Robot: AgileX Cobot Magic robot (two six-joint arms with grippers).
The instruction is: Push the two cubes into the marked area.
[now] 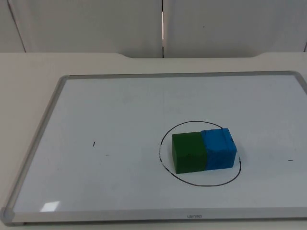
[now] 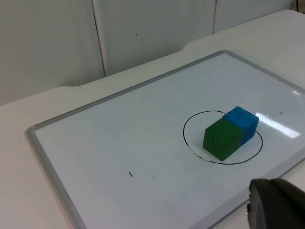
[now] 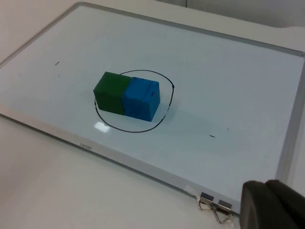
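A green cube [image 1: 189,152] and a blue cube [image 1: 218,147] stand side by side, touching, inside a hand-drawn black oval [image 1: 201,185] on the whiteboard [image 1: 120,110]. The green one is on the left; the blue one reaches close to the oval's right line. The left wrist view has the green cube [image 2: 221,139] in front of the blue cube [image 2: 243,121]. A black fingertip [image 2: 277,204] of my left gripper hangs high above the board's near-left side, away from the cubes. A black fingertip [image 3: 271,205] of my right gripper hovers off the board's near-right corner, also far from the cubes [image 3: 126,98].
The whiteboard has a grey frame [image 1: 38,139] and lies on the white table. Small pen marks sit at the left [image 1: 94,143] and right [image 1: 289,160] of the board. Two metal clips [image 3: 214,206] lie by its near-right corner. A grey partition wall [image 1: 163,24] stands behind.
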